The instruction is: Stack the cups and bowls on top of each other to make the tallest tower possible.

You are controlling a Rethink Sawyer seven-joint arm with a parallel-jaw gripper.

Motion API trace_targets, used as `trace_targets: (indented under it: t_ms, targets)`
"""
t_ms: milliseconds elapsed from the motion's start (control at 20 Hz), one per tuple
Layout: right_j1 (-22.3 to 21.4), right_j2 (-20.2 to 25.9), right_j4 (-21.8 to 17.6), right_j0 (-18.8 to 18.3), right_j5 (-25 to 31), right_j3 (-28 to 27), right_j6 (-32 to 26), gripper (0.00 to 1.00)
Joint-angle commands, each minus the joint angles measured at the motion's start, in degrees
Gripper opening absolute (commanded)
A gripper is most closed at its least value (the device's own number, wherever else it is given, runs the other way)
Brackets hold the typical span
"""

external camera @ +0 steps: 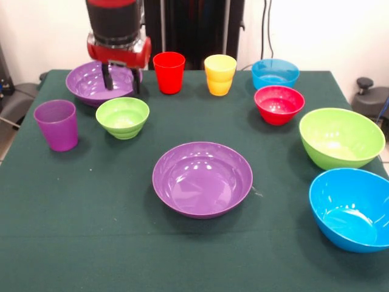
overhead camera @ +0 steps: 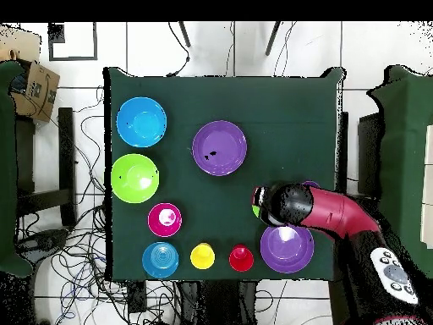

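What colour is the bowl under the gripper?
Purple, clearest in the front view, beneath the gripper.

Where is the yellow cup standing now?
Front view: the yellow cup stands at the far edge, between the red cup and the light blue bowl.

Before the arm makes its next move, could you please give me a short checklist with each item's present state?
1. Gripper over the far purple bowl: ok, its fingers hang open at the rim.
2. Bowl gripped: not ok, nothing held.
3. Tower begun: not ok, every piece stands alone.
4. Middle purple bowl free as a base: ok.
5. Small green bowl clear of the gripper: ok in the front view.
6. Fingers straddling the rim: cannot tell.
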Motion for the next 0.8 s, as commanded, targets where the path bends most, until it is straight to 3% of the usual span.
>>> trace_targets:
  t_ms: [50,400,800]
  targets:
    - [11.6,5.1,-7.2,-0.5,-9.8,1.2,-3.0,1.0]
    - [12.5,6.1,-8.1,0.0,-10.3,-0.9,-2.2,1.0]
    - [7.4,8.7,-4.8,0.4,-4.5,-0.5,-2.4,1.0]
